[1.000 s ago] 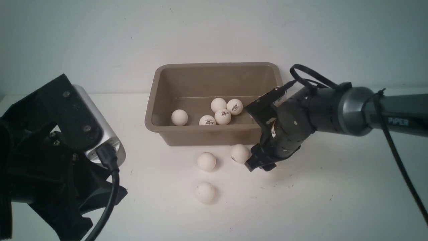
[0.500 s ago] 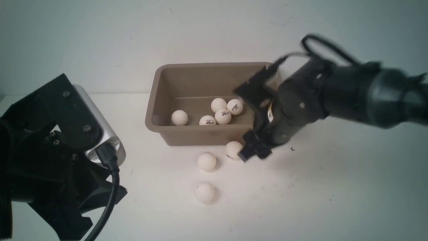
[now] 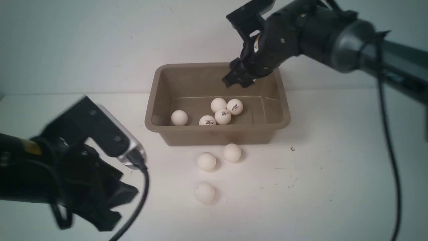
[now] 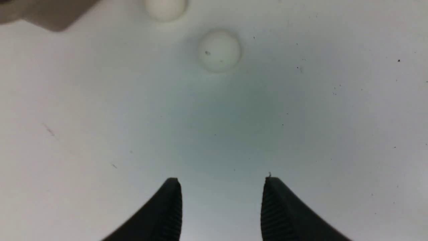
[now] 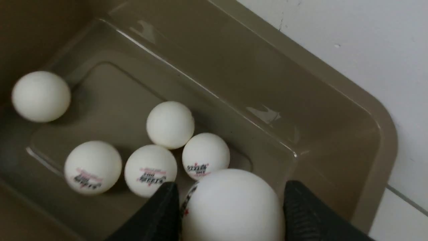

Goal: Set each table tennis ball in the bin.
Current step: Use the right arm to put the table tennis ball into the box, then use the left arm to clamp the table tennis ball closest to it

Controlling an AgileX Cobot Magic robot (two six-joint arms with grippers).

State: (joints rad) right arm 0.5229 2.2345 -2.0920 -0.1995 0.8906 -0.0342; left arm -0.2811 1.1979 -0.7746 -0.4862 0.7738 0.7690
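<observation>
My right fingers [image 5: 302, 214] have risen from the worktop [image 3: 334, 167], clamping a ball [image 5: 230, 204] above the bin [image 3: 217, 135]; left fingers [image 4: 169, 211] gape empty.

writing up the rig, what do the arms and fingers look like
The right arm is black with a grey collar and a thin cable. The left arm is black with a silver block and a thick cable. The fingers are black, tapered, ribbed.

White balls [image 3: 206, 161], some with dark logos [image 5: 150, 179], taupe-brown bin [image 3: 214, 135], white table [image 3: 327, 174]
</observation>
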